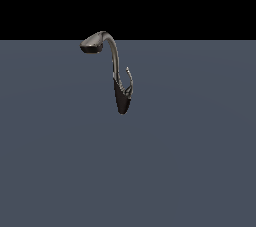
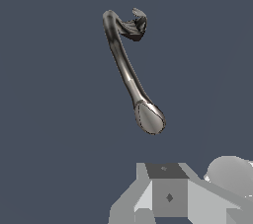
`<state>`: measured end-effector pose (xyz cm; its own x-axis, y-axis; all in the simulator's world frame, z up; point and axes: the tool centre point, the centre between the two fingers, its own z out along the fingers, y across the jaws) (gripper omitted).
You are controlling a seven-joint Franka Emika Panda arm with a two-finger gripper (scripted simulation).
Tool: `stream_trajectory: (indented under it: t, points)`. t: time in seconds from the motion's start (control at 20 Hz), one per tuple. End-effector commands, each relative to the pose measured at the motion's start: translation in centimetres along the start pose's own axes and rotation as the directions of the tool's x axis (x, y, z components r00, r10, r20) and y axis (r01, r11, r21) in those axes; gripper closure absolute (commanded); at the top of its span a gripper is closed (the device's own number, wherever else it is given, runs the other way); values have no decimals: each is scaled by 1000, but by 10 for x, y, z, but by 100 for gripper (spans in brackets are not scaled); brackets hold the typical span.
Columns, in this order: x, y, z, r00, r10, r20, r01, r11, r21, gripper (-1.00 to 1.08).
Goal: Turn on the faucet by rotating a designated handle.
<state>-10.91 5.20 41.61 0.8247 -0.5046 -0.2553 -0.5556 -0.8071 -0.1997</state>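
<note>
The faucet (image 1: 121, 100) stands on the flat grey floor (image 1: 60, 161), its blackish cone base tapering downward. Its thin arched neck rises to a flattened oval spout head (image 1: 91, 44) toward the exterior view's left. The handle (image 1: 129, 77) is a short curved grey sliver rising from the base on the exterior view's right of the neck. In the wrist view the faucet (image 2: 126, 67) is seen from above, with the spout head (image 2: 150, 119) nearest and the handle (image 2: 138, 13) at the far end by the dark base. My gripper (image 2: 169, 169) shows as grey blocks with no gap, apart from the faucet and holding nothing. The arm is absent from the exterior view.
The grey floor (image 2: 54, 119) runs flat around the faucet. Black background (image 1: 200, 1) lies above its far edge.
</note>
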Motion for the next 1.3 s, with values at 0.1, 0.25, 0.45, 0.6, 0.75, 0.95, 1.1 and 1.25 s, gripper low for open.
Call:
stream_trajectory:
  t: [0.1, 0.25, 0.45, 0.6, 0.75, 0.95, 1.1, 1.25]
  points:
    - [33, -13, 19, 990, 132, 46, -134, 990, 46, 108]
    - [56, -20, 32, 972, 218, 81, -224, 972, 73, 108]
    - [88, -27, 51, 934, 331, 132, -346, 932, 106, 108]
    - [113, -30, 66, 894, 413, 173, -436, 891, 126, 108]
    - [138, -31, 82, 844, 491, 217, -525, 839, 143, 108]
    - [172, -30, 106, 761, 586, 280, -639, 753, 159, 108]
    - [197, -27, 124, 689, 647, 328, -716, 678, 165, 108]
    - [217, -23, 141, 620, 692, 370, -777, 607, 166, 108]
